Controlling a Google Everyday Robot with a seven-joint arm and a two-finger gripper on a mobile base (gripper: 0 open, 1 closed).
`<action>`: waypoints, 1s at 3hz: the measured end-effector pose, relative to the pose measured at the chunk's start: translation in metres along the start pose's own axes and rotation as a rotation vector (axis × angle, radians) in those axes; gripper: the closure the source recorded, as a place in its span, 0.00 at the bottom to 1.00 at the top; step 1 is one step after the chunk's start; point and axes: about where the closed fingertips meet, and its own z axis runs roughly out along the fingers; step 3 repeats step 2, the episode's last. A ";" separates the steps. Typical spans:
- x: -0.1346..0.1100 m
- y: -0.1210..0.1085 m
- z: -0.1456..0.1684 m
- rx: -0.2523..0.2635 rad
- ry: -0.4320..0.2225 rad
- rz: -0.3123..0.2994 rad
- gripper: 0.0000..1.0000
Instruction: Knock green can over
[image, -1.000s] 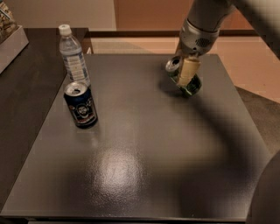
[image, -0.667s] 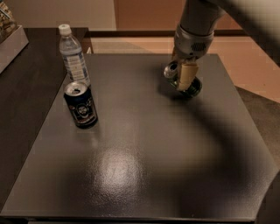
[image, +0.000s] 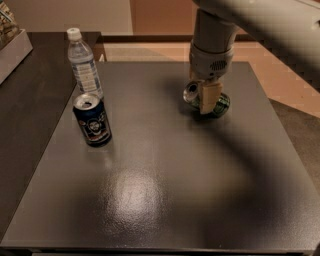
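Observation:
The green can (image: 221, 104) lies tipped on its side at the far right of the dark table (image: 160, 190). Its silver top (image: 190, 92) faces left. My gripper (image: 207, 98) hangs from the grey wrist directly over the can, and its tan tip is in front of the can's middle and touching it. The arm hides part of the can's body.
A dark blue can with a round emblem (image: 92, 120) stands upright at the left. A clear water bottle (image: 85, 64) stands just behind it. A box edge (image: 12, 47) sits at the far left on a side table. The table's right edge borders carpeted floor.
The gripper has come down and slightly toward the front, and the green can under it has shifted with it and lies lower on the table.

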 end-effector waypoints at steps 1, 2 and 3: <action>-0.001 -0.003 0.001 0.011 -0.003 0.000 0.00; -0.001 -0.003 0.001 0.011 -0.003 0.000 0.00; -0.001 -0.003 0.001 0.011 -0.003 0.000 0.00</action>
